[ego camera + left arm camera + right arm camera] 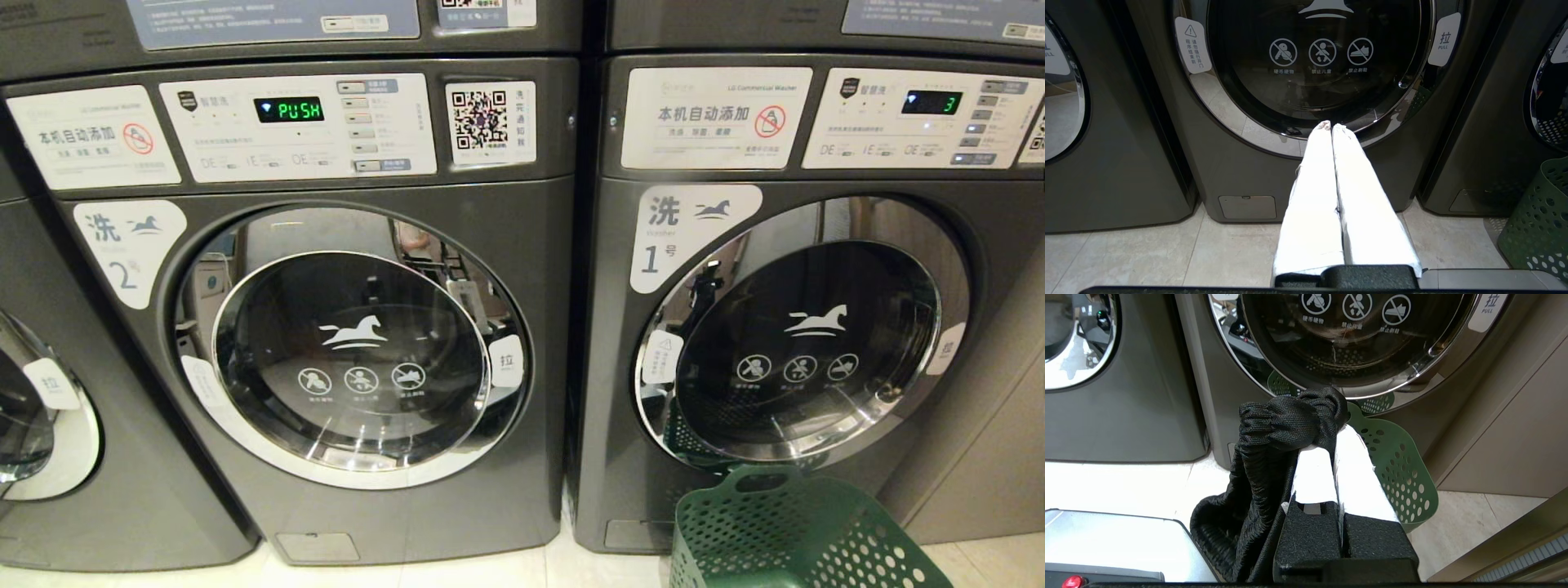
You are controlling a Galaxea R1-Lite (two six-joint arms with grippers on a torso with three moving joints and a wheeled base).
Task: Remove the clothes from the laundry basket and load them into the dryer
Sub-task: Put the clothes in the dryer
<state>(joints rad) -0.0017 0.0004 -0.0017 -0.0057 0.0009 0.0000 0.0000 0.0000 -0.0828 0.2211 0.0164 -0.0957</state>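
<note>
Right gripper (1331, 435) has its white fingers (1312, 473) pressed together on a black garment (1274, 433), which bunches over the tips and hangs down beside the wrist. It sits low before the machine marked 1 (784, 343), whose round door (804, 351) is closed. Green laundry basket (784, 531) stands on the tiled floor (506, 572) just in front of that machine. Left gripper (1331, 126) hangs empty with its tips together, pointing at the closed door (1314, 61) of the machine marked 2 (343, 343), whose display (288, 109) reads PUSH
</note>
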